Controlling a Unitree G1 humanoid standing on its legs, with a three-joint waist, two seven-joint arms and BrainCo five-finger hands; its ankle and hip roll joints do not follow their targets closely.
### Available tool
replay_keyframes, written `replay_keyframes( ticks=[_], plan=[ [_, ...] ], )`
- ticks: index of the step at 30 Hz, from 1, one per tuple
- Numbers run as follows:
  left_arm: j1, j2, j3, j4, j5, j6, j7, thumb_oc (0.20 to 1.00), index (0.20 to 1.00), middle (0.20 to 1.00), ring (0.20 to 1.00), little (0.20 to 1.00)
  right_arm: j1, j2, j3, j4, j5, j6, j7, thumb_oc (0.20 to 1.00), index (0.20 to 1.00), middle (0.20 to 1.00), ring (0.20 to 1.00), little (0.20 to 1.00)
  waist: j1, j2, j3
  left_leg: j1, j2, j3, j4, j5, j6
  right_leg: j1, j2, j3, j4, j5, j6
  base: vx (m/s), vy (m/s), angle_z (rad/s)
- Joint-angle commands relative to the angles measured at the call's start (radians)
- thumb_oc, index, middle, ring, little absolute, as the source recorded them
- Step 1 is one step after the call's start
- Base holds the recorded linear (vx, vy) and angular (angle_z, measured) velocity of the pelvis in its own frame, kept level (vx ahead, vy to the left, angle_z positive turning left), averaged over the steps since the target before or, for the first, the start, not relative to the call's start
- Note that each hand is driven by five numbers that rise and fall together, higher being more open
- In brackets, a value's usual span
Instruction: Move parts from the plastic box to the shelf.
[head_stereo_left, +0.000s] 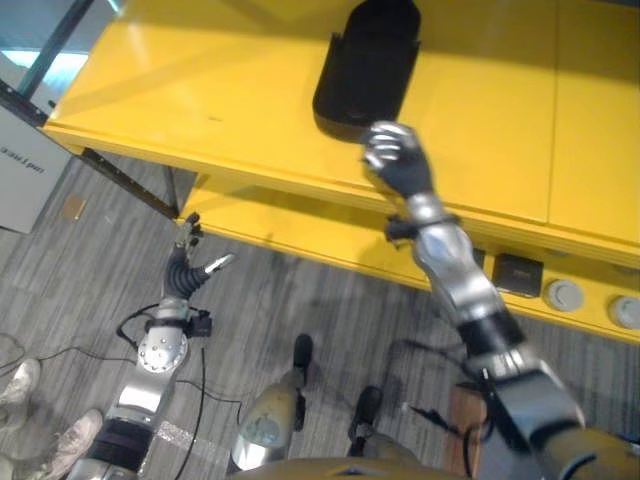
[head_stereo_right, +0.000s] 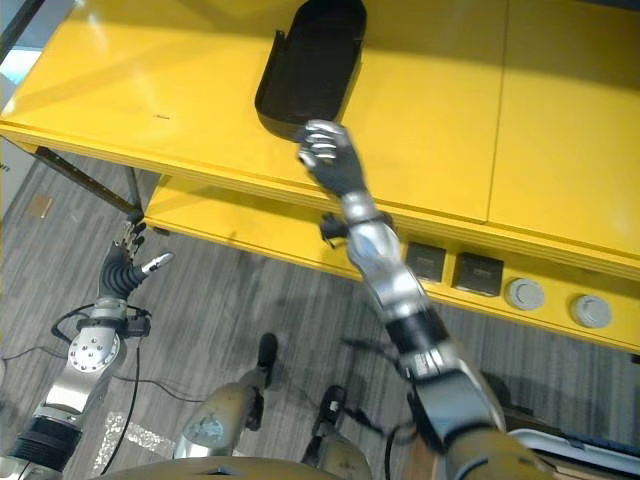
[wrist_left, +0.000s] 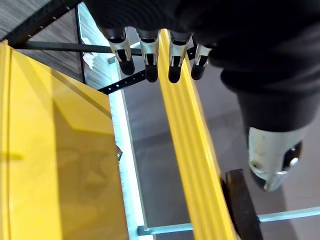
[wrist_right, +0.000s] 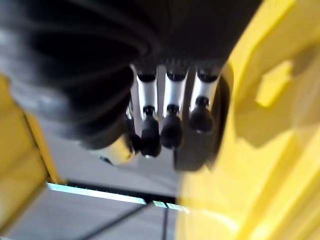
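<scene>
The big yellow shelf (head_stereo_left: 480, 110) held the black part (head_stereo_left: 368, 62), its long side pointing away from the robot. The right hand (head_stereo_left: 398, 160) sat just below its near end, fingers (wrist_right: 170, 120) curled, holding nothing. The left hand (head_stereo_left: 186, 268) hung low, fingers loose

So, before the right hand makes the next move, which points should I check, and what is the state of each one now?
1. Black part lies on the yellow shelf: ok.
2. Part fully back from the shelf's front edge: not ok, its near end is close to it.
3. Right hand free of the part: cannot tell, its fingers curl right at the part's near end.
4. Left hand away from the shelf, low over the floor, fingers relaxed: ok.
5. Lower shelf's parts undisturbed: ok.
</scene>
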Motion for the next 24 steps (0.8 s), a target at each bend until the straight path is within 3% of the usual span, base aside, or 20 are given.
replay_keyframes(
  ticks=[1,4,6,9,11,13,14,15,17,19,21,22,23,24],
  plan=[
    [0.014,0.013,0.050,-0.032,0.033,-0.026,-0.014,1.000,1.000,1.000,1.000,1.000,0.088,-0.027,-0.091,-0.129,0.033,-0.112,0.010,1.000,1.000,1.000,1.000,1.000,-0.091,-0.041,-0.064,0.143,0.051,0.079,0.059,-0.250,-0.064,-0.070,-0.062,0.114,0.082,-0.022,0.142,0.01,0.080,-0.33],
    [0.064,-0.002,0.099,-0.028,0.023,-0.019,-0.026,1.000,1.000,1.000,1.000,1.000,0.278,0.007,-0.201,-0.189,0.067,-0.126,0.043,1.000,1.000,1.000,1.000,1.000,-0.153,-0.064,-0.087,0.195,0.060,0.143,0.082,-0.281,-0.058,-0.055,-0.046,0.178,0.101,-0.020,0.150,0.00,0.066,-0.61],
    [0.079,-0.008,0.112,-0.031,0.021,-0.012,-0.034,1.000,1.000,1.000,1.000,1.000,0.333,0.011,-0.232,-0.187,0.065,-0.122,0.052,1.000,1.000,1.000,1.000,1.000,-0.167,-0.071,-0.093,0.211,0.064,0.173,0.087,-0.286,-0.058,-0.058,-0.039,0.205,0.104,-0.014,0.150,0.00,0.028,-1.16],
    [0.149,-0.017,0.164,-0.046,0.053,0.002,-0.087,1.000,1.000,1.000,1.000,1.000,0.534,0.045,-0.358,-0.138,0.075,-0.100,0.099,1.000,1.000,1.000,1.000,1.000,-0.239,-0.085,-0.119,0.279,0.085,0.276,0.090,-0.306,-0.055,-0.058,-0.010,0.283,0.122,-0.002,0.150,-0.01,0.033,-0.99],
    [0.160,-0.014,0.172,-0.051,0.063,0.004,-0.100,1.000,1.000,1.000,1.000,1.000,0.560,0.053,-0.375,-0.124,0.061,-0.093,0.100,1.000,1.000,1.000,1.000,1.000,-0.252,-0.087,-0.122,0.293,0.090,0.300,0.087,-0.308,-0.052,-0.065,-0.002,0.303,0.126,0.000,0.150,-0.03,0.012,-0.92],
    [0.173,-0.012,0.177,-0.054,0.079,0.013,-0.121,1.000,1.000,1.000,1.000,1.000,0.616,0.073,-0.403,-0.094,0.026,-0.081,0.100,1.000,1.000,1.000,1.000,1.000,-0.298,-0.082,-0.117,0.332,0.098,0.369,0.083,-0.320,-0.040,-0.088,0.018,0.340,0.162,-0.003,0.150,-0.08,0.015,-0.53],
    [0.174,-0.012,0.177,-0.054,0.079,0.013,-0.121,1.000,1.000,1.000,1.000,1.000,0.617,0.073,-0.403,-0.095,0.026,-0.080,0.100,1.000,1.000,1.000,1.000,1.000,-0.294,-0.082,-0.117,0.334,0.098,0.372,0.082,-0.320,-0.040,-0.089,0.019,0.343,0.164,-0.004,0.150,-0.14,-0.001,-0.97],
    [0.160,-0.010,0.172,-0.052,0.084,0.016,-0.121,1.000,1.000,1.000,1.000,1.000,0.622,0.083,-0.413,-0.085,0.004,-0.078,0.088,1.000,1.000,1.000,1.000,1.000,-0.330,-0.080,-0.096,0.353,0.100,0.419,0.081,-0.324,-0.030,-0.133,0.034,0.354,0.223,0.014,0.150,-0.13,0.004,-0.86],
    [0.154,-0.007,0.170,-0.051,0.087,0.013,-0.120,1.000,1.000,1.000,1.000,1.000,0.623,0.091,-0.413,-0.085,-0.009,-0.077,0.079,1.000,1.000,1.000,1.000,1.000,-0.334,-0.072,-0.091,0.376,0.094,0.431,0.077,-0.354,-0.024,-0.133,0.035,0.352,0.234,-0.017,0.150,-0.03,0.081,-0.73],
    [0.144,-0.020,0.164,-0.045,0.082,0.010,-0.110,1.000,1.000,1.000,1.000,1.000,0.630,0.102,-0.419,-0.090,-0.048,-0.079,0.050,1.000,1.000,1.000,1.000,1.000,-0.366,-0.071,-0.080,0.408,0.078,0.505,0.079,-0.363,-0.011,-0.161,0.035,0.336,0.255,-0.003,0.150,-0.07,0.029,-0.87],
    [0.138,-0.025,0.164,-0.045,0.078,0.012,-0.106,1.000,1.000,1.000,1.000,1.000,0.626,0.099,-0.417,-0.096,-0.060,-0.077,0.045,1.000,1.000,1.000,1.000,1.000,-0.367,-0.068,-0.077,0.416,0.072,0.526,0.085,-0.369,-0.006,-0.170,0.032,0.325,0.258,-0.006,0.150,-0.07,-0.033,-0.95],
    [0.132,-0.038,0.164,-0.046,0.069,0.014,-0.101,1.000,1.000,1.000,1.000,1.000,0.637,0.096,-0.418,-0.102,-0.066,-0.077,0.048,1.000,1.000,1.000,1.000,1.000,-0.379,-0.071,-0.072,0.429,0.064,0.567,0.099,-0.376,0.003,-0.196,0.030,0.277,0.300,0.008,0.150,-0.07,-0.051,-0.70],
    [0.131,-0.039,0.164,-0.045,0.069,0.013,-0.101,1.000,1.000,1.000,1.000,1.000,0.637,0.096,-0.419,-0.103,-0.065,-0.076,0.049,1.000,1.000,1.000,1.000,1.000,-0.377,-0.071,-0.073,0.428,0.063,0.570,0.101,-0.378,0.003,-0.202,0.031,0.279,0.308,0.005,0.150,-0.12,-0.069,-0.74],
    [0.123,-0.040,0.165,-0.040,0.065,0.018,-0.093,1.000,1.000,1.000,1.000,1.000,0.633,0.093,-0.415,-0.099,-0.069,-0.074,0.042,1.000,1.000,1.000,1.000,1.000,-0.371,-0.064,-0.060,0.430,0.066,0.594,0.112,-0.376,0.009,-0.227,-0.001,0.204,0.362,-0.001,0.150,-0.12,-0.031,-1.01]
  ],
)
